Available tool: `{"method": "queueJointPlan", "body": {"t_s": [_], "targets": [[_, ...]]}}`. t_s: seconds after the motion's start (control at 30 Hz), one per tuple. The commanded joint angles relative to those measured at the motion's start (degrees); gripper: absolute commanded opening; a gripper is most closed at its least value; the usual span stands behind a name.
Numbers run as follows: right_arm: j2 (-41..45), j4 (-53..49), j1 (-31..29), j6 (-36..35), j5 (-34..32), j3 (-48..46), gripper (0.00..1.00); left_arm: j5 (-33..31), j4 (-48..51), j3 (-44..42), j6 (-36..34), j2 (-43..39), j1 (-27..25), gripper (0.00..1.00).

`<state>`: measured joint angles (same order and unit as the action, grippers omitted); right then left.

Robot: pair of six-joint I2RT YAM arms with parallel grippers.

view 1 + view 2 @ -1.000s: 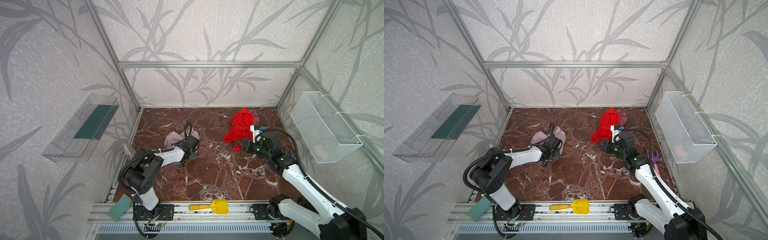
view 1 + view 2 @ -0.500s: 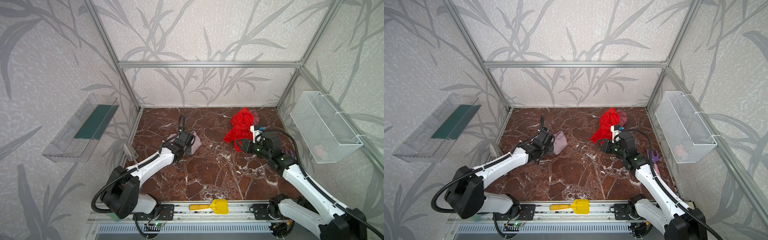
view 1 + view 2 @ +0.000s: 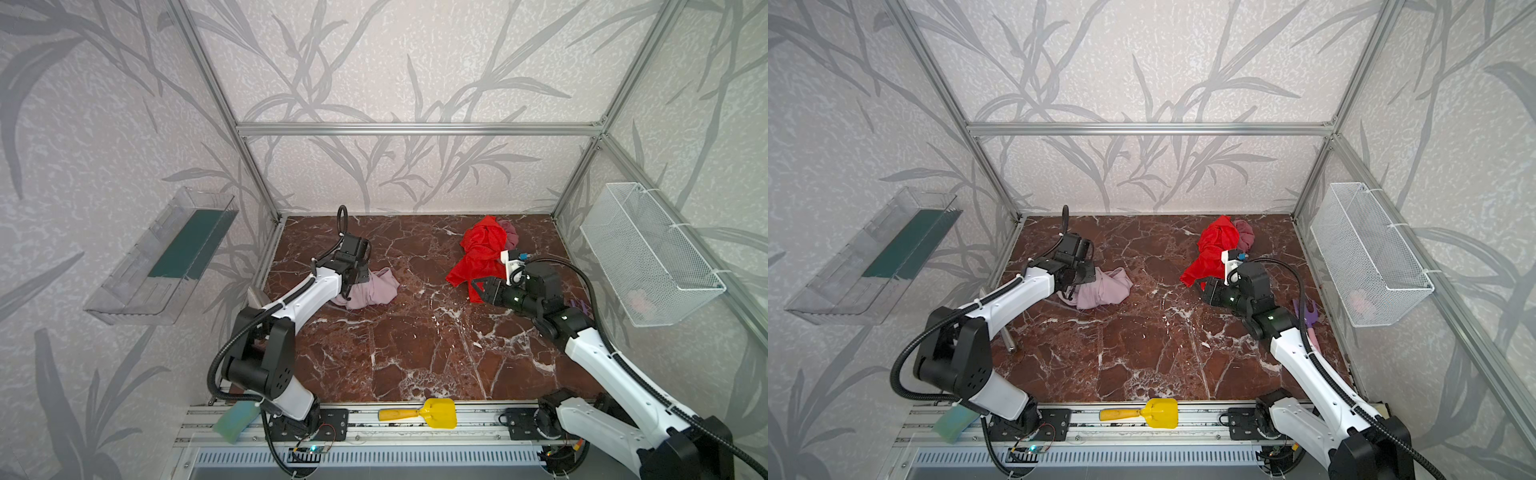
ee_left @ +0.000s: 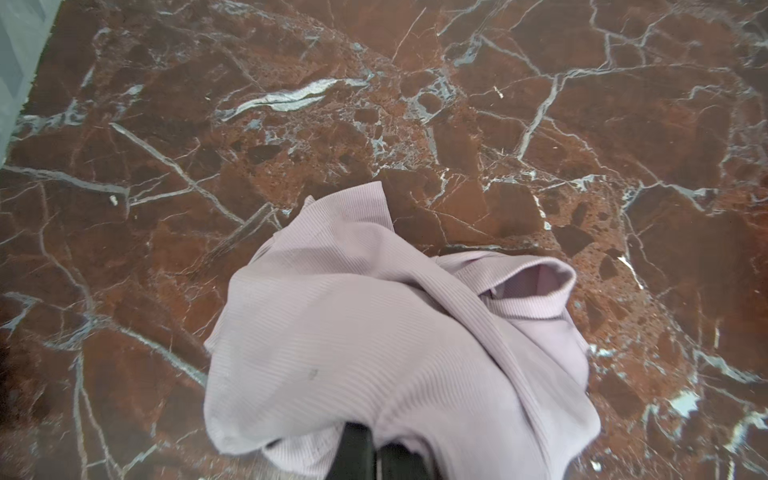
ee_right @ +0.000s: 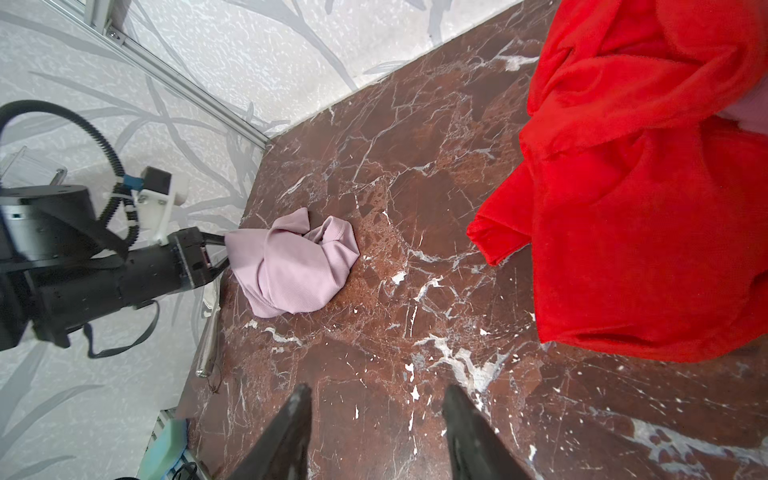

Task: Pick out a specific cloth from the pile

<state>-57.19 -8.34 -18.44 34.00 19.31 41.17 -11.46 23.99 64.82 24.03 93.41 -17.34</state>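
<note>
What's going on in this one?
The left gripper is shut on the pale lilac-pink cloth, which lies bunched on the marble table near its left side. That is well apart from the pile of the red cloth and the mauve cloth at the far right. The right gripper is open and holds nothing, next to the red cloth.

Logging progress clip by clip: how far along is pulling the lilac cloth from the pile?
Done: the lilac cloth lies well apart from the pile. In hand: the left hand is shut on its edge. Left: perhaps only letting go; the right hand hangs open, empty, beside the pile.
</note>
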Motion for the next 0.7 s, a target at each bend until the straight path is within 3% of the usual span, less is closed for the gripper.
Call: {"method": "queueJointPlan", "body": {"t_s": [0.0,0.2,0.37,0.53,0.67], "targets": [[0.5,-0.6,-0.1,-0.7,-0.8,2.1,0.52,0.8,-0.2,1.7,-0.1,3.7,2.9,0.0],[-0.5,-2.8,-0.1,-2.3,-1.8,4.0,0.52,3.7,1.6,3.5,0.1,8.0,7.2,0.0],[-1.2,-2.0,-0.1,-2.2,-1.9,4.3,0.52,5.8,2.1,3.3,0.9,6.2,7.6,0.0],[-1.5,-1.8,-0.1,-2.4,-1.2,4.6,0.52,10.0,3.3,0.7,2.7,-2.3,6.9,0.29],[-0.5,-1.0,-0.1,-1.8,-0.5,3.6,0.52,9.5,5.0,-2.5,3.8,-9.7,4.9,0.31]]}}
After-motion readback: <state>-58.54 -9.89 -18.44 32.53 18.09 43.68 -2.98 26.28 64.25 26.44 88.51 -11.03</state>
